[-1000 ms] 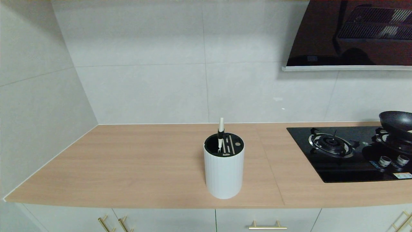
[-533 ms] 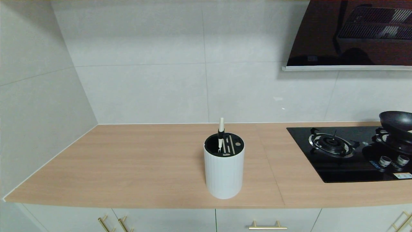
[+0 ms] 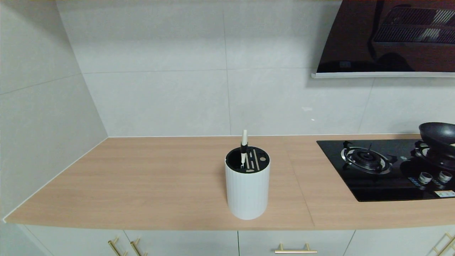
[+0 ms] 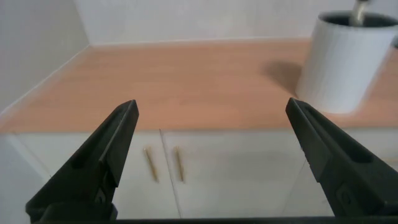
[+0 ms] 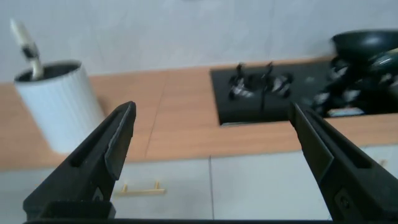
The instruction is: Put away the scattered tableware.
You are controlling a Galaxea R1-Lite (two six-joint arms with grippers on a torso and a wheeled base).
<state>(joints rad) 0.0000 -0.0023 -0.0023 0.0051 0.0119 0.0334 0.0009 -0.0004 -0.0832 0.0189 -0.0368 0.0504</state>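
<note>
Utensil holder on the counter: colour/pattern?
White utensil holder, fine vertical ribs, black slotted top; head view shows it best.

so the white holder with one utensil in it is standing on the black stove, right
Not on the stove. The white holder stands on the wooden counter, apart from the black stove, which lies to the robot's right of it, as the head view shows. One utensil does stand in it.
</note>
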